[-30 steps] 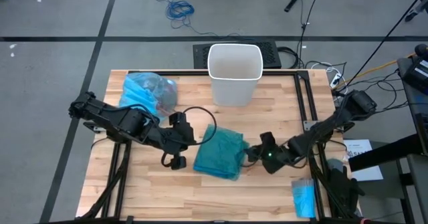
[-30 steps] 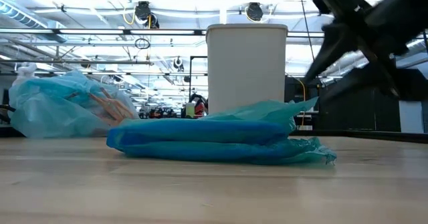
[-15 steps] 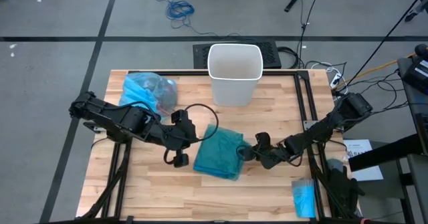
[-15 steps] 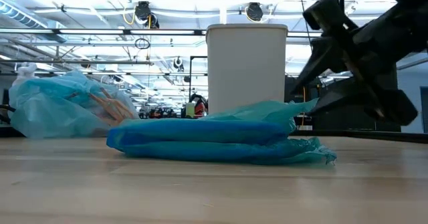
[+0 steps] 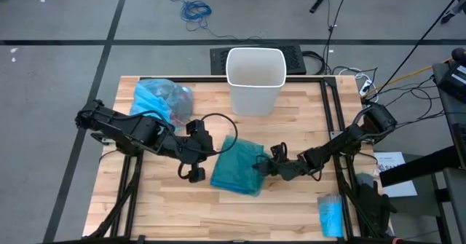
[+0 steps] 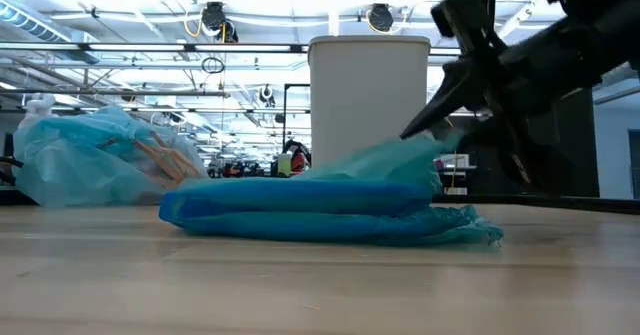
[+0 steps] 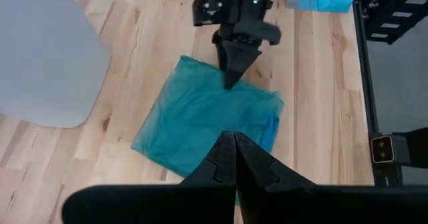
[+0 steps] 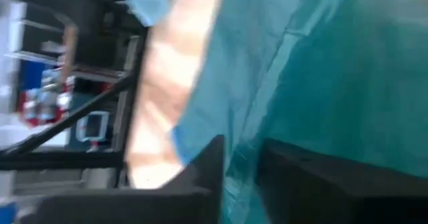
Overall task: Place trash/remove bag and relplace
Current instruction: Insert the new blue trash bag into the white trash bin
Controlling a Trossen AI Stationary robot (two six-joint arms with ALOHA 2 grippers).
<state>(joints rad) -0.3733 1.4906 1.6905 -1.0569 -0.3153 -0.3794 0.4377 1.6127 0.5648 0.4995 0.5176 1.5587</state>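
The right end effector [image 5: 260,164] sits at the right-hand edge of the folded teal-green bag [image 5: 239,168], low over the counter [image 5: 291,207]. Its fingers [image 8: 200,167] stand narrowly parted with a fold of the teal plastic between them; the low view shows that edge lifted off the pile. The left end effector [image 7: 234,158] is fully closed and empty, held above the counter just beside the opposite edge of the same bag.

The teal-green bag lies flat near the counter's middle, between the two end effectors. Bare wood is open in front of it and to both sides.

The bag [image 5: 162,100], light sky-blue and bunched, rests at the far left corner of the counter, well apart from both end effectors. Brown paper scraps [image 6: 165,157] show through its plastic. The white bin [image 5: 255,76] stands upright at the far middle edge, unlined, with clear wood between it and the teal-green bag. A small blue roll [image 5: 331,215] lies near the front right corner.

The counter is pale butcher-block wood. Beyond it lies grey floor with loose cables [image 5: 195,11]. The low view shows a ceiling with strip lights [image 6: 150,10].
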